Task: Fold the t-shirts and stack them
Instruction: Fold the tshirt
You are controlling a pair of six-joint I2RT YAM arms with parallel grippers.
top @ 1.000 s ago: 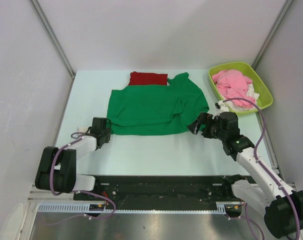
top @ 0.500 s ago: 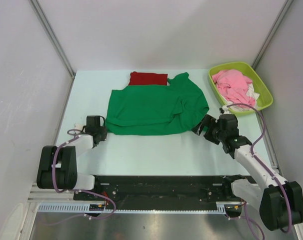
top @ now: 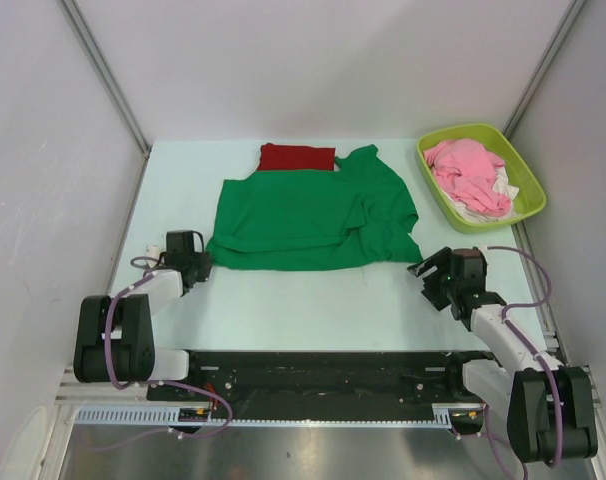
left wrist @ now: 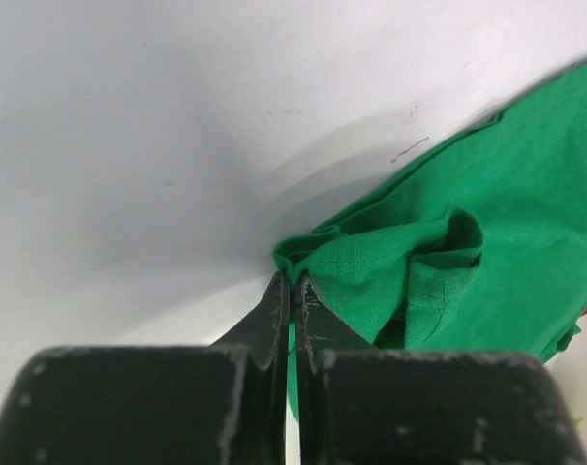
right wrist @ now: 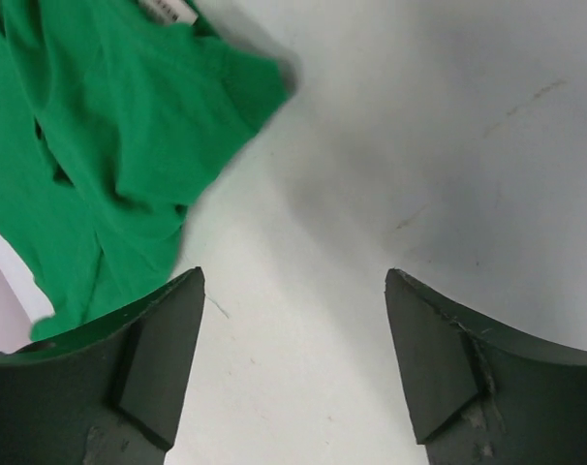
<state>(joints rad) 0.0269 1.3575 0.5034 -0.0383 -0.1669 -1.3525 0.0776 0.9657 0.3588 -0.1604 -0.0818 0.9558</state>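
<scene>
The green t-shirt (top: 303, 215) lies spread flat on the table, its right sleeve side folded over with creases. It covers most of the dark red t-shirt (top: 296, 157), folded small behind it at the far edge. My left gripper (top: 201, 263) is shut on the green shirt's near-left corner; in the left wrist view the fingertips (left wrist: 292, 281) pinch the hem of the green cloth (left wrist: 448, 252). My right gripper (top: 423, 272) stands open over bare table, just right of the shirt's near-right corner (right wrist: 245, 82), with nothing between its jaws (right wrist: 293, 281).
A lime-green bin (top: 433, 165) at the back right holds a pink garment (top: 468, 170) and a white cloth (top: 478, 210). Grey walls close in the table on the left, back and right. The arms' base rail runs along the near edge.
My right gripper drew back from the shirt's right edge toward the near right, jaws narrowing a little. My left gripper slid left, dragging the green shirt's corner with it.
</scene>
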